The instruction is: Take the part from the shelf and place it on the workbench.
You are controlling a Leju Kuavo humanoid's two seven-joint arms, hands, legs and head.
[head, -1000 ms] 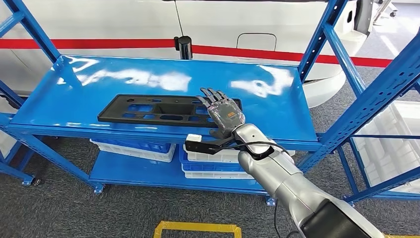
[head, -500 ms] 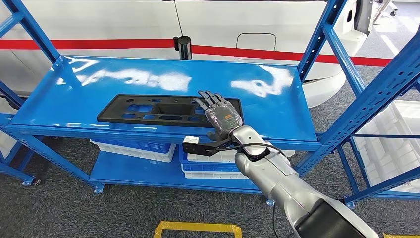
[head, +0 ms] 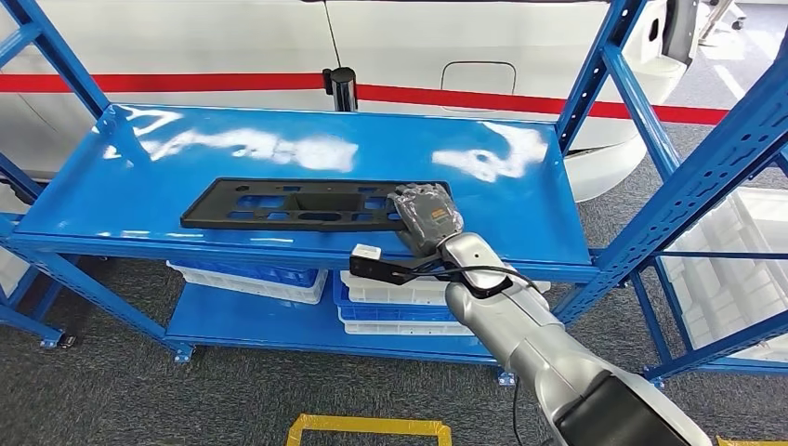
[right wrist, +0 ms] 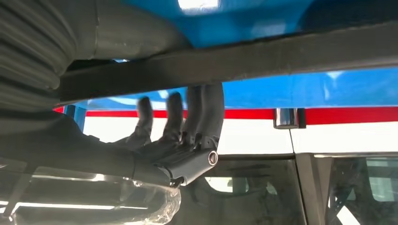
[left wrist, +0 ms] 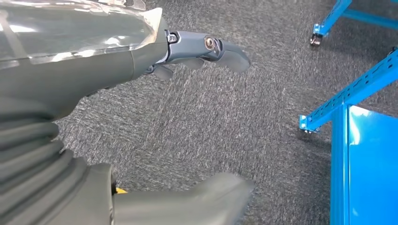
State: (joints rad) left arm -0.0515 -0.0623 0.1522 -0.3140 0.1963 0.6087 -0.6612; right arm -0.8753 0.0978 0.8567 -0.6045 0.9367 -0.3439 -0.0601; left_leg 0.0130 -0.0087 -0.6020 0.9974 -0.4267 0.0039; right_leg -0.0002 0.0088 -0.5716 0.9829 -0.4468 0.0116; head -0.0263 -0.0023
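The long black plastic panel with rectangular cut-outs lies flat across the middle of the head view, on the glossy blue metal shelf, its long side running along the shelf's front edge. The right hand sits on the panel's right end, just right of centre in the frame, fingers curled down over it. In the right wrist view the dark fingers reach up against the panel's dark edge, which crosses the upper part of that frame; whether the grip is actually closed on the part, I cannot tell. The silver right arm comes in from the lower right. The left hand, in the upper part of the left wrist view, hangs over grey carpeted floor, fingers loosely extended, holding nothing. White plastic crates sit on the lower tier, below centre.
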